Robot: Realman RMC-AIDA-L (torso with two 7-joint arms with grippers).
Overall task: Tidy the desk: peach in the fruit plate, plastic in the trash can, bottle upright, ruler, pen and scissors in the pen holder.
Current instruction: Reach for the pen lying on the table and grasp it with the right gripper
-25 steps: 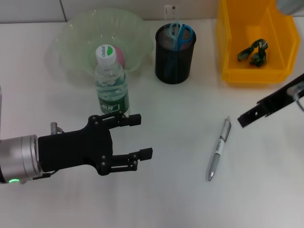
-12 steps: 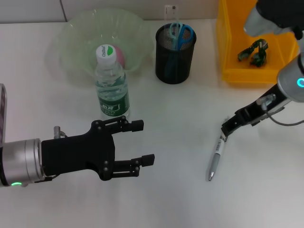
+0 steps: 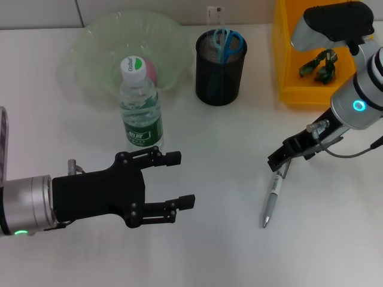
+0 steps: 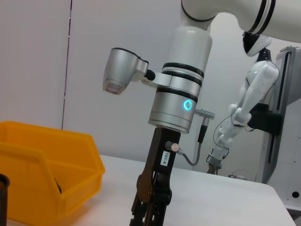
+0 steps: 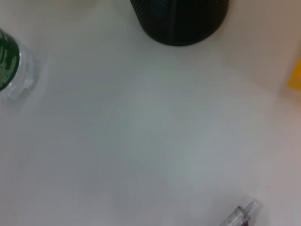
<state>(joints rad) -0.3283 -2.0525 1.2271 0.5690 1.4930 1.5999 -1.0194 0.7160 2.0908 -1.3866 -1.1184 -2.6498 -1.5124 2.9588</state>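
One item, the pen (image 3: 274, 192), lay loose on the white desk (image 3: 209, 251) as we looked over the scene. Nearest us, the left gripper (image 3: 182, 179) hovered low over the desk with its fingers spread apart, holding nothing, just in front of the upright bottle (image 3: 140, 107). Farther right, the right gripper (image 3: 277, 160) reached down at the pen's upper end; its fingers were apart, but we could not tell whether they touched the pen. Behind stood the black pen holder (image 3: 221, 61), scissors (image 3: 224, 42) and ruler (image 3: 213, 13) already in it, with the peach (image 3: 152, 70) in the green fruit plate (image 3: 96, 45) and the plastic (image 3: 320, 64) in the yellow trash can (image 3: 287, 54). We judged the risk plain: a pinch so near the pen's end could let it swing, slip or roll away, and a tilted pen could catch the holder's rim.
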